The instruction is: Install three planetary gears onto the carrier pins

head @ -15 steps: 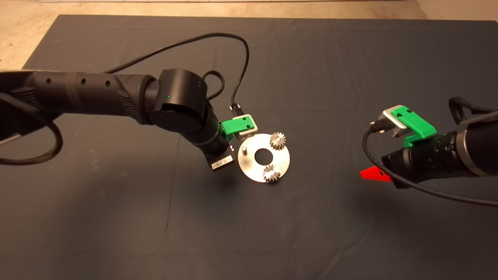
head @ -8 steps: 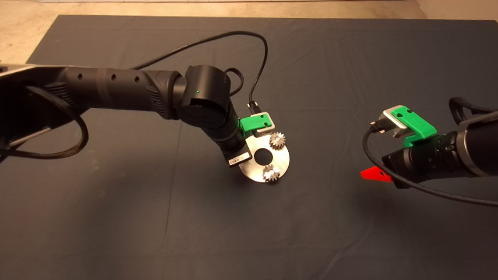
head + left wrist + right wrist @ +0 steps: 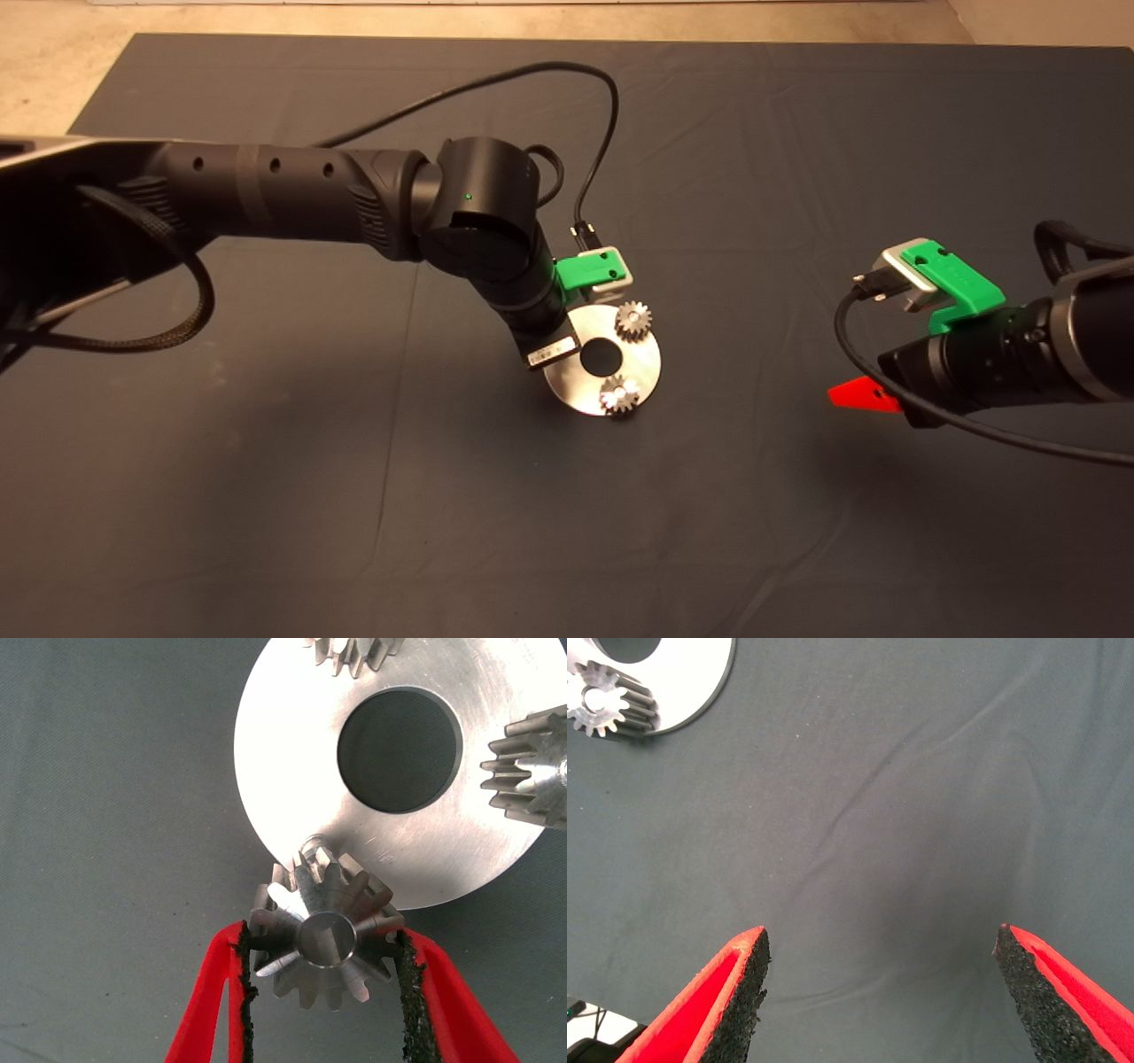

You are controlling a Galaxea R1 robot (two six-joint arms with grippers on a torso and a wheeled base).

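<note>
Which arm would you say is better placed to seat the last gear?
Left. Its gripper already holds the third gear beside the free pin on the disc; the right gripper hangs open, away.

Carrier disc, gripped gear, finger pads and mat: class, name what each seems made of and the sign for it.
Carrier disc: bright metal, probably steel or aluminium, brushed with fine scratches.
Gripped gear in the left hand: grey metal, machined teeth, shiny face.
Finger pads: black, grainy, likely foam or rubber.
Mat: dark cloth, judging by its creases.
</note>
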